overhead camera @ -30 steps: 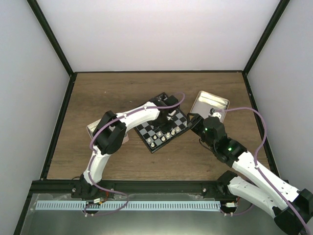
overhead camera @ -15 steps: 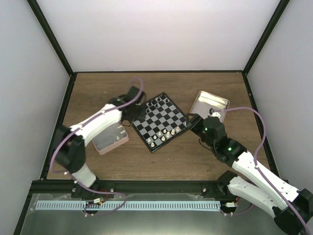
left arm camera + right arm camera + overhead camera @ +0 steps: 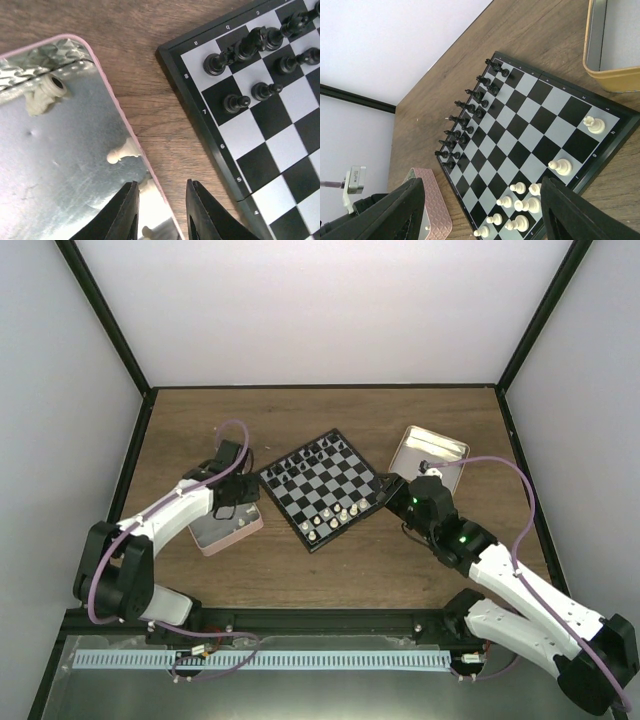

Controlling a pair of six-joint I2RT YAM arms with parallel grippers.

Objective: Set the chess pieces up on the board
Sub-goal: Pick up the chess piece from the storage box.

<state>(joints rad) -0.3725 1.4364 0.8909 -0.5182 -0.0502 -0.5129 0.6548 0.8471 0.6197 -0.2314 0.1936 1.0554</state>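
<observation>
The board (image 3: 322, 490) lies turned corner-on at the middle of the bench (image 3: 400, 420). Black pieces (image 3: 312, 454) are ranked along its far-left side. A handful of cream chess pieces (image 3: 337, 517) stand along its near-right side, most in a tight cluster and two standing alone toward the right corner. More cream figures lie in the pink tin (image 3: 222, 532), just left of the board. In the left wrist view a pawn (image 3: 122, 151) lies on its side against the tin's right wall, and a larger cream piece (image 3: 45, 92) lies tipped near the far end. The left fingers (image 3: 238, 505) hang over that tin's right rim, spread apart with nothing between them. The right fingers (image 3: 390, 486) hover by the board's right corner, between it and the gold tin (image 3: 445, 450), released wide and empty.
</observation>
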